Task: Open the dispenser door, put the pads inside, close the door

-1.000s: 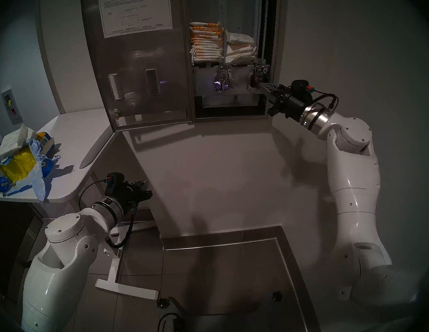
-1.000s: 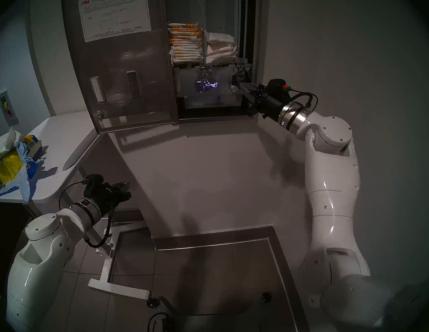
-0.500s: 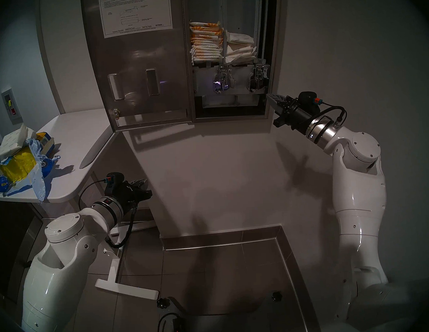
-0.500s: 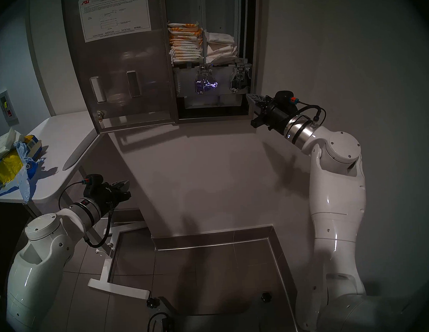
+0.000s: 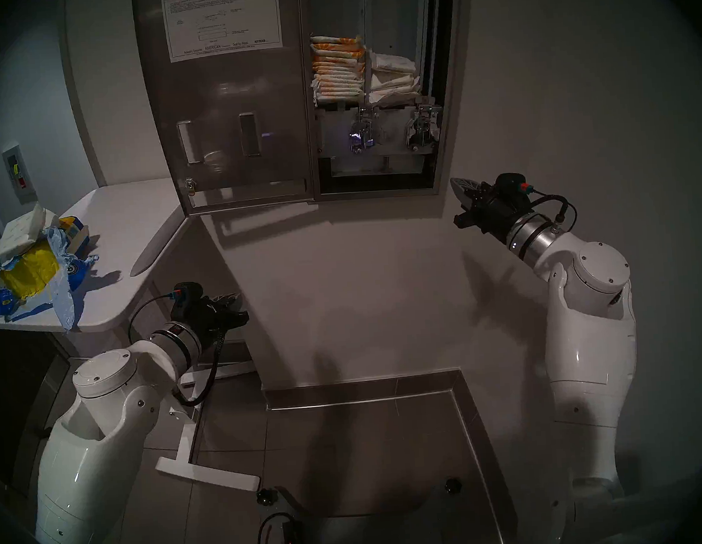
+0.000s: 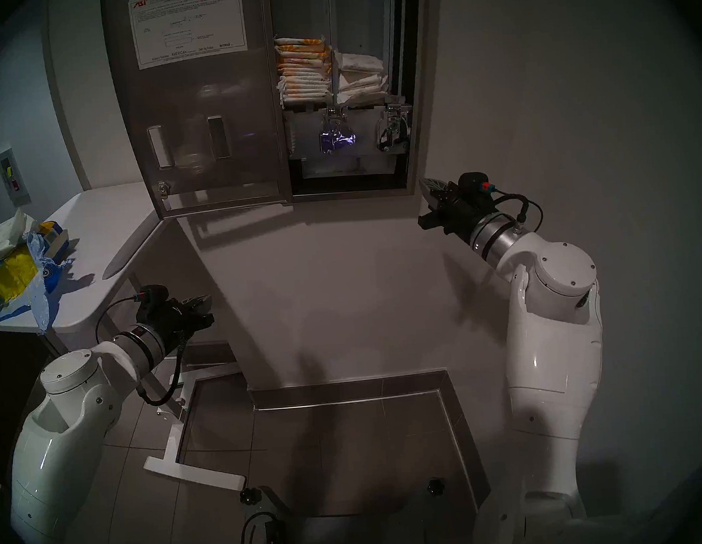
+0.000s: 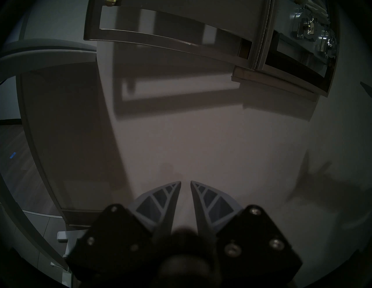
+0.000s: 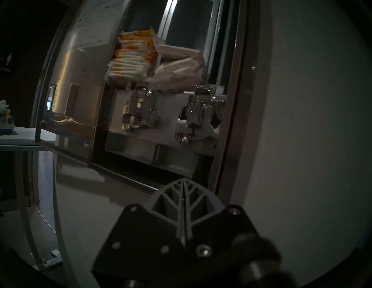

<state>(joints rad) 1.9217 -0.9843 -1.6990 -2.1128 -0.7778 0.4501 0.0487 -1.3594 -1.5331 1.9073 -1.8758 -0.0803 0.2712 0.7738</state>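
The dispenser door (image 5: 224, 109) stands swung open to the left of the cabinet, its inner face toward the head camera. A white instruction sheet (image 5: 221, 21) is fixed to the upper part of that face. The door's lower edge hangs above the far right corner of the bench (image 5: 134, 237).

Inside the dispenser (image 5: 447, 95), two stacks rest on the shelf above the chrome lever mechanisms (image 5: 420, 127). The left stack consists of orange-printed pads (image 5: 337, 67). The right stack consists of the pads (image 5: 395, 78), plain white, lying just beside the orange-printed stack and lower than it. Further plain white packets (image 5: 27, 232) lie on top of an opened blue plastic bag (image 5: 26, 281) with yellow bundles at the left edge of the bench.

The right gripper (image 5: 457, 185) is in free air just below and to the right of the dispenser's lower right corner, apart from it. Its fingers (image 8: 173, 197) are pressed together and hold nothing.

The left gripper (image 5: 236, 303) is low, beside the near right edge of the bench, pointing toward the wall. Its fingers (image 7: 167, 199) stand slightly spread, with a narrow gap between the tips, and hold nothing.
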